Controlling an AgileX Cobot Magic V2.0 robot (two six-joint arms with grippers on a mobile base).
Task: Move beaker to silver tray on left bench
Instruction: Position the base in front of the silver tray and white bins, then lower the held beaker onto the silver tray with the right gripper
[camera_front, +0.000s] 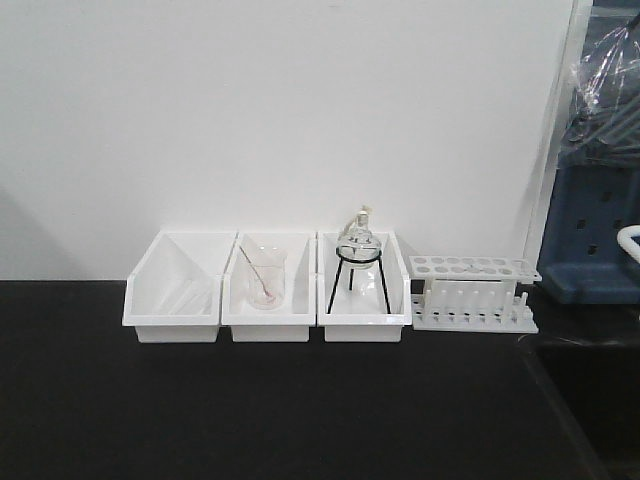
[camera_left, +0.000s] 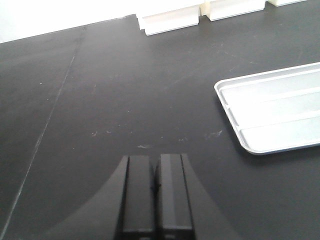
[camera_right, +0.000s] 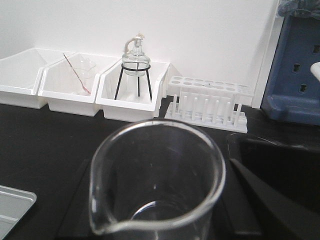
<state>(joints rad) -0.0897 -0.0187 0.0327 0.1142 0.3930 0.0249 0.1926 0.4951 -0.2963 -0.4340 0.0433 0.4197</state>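
The beaker (camera_right: 156, 172) is a small clear glass cylinder with a pouring lip. It fills the lower part of the right wrist view, upright, with its lip toward the camera. My right gripper (camera_right: 159, 202) is shut on it, with a black finger on each side. The silver tray (camera_left: 275, 115) lies on the black bench at the right of the left wrist view. Its corner also shows at the lower left of the right wrist view (camera_right: 12, 207). My left gripper (camera_left: 155, 167) is shut and empty above bare bench, left of the tray. Neither gripper shows in the front view.
Three white bins (camera_front: 172, 290) stand along the back wall. The middle bin holds a wider beaker with a rod (camera_front: 264, 277). The right bin holds a flask on a black tripod (camera_front: 359, 245). A white test tube rack (camera_front: 470, 292) and a blue unit (camera_front: 590, 240) stand further right.
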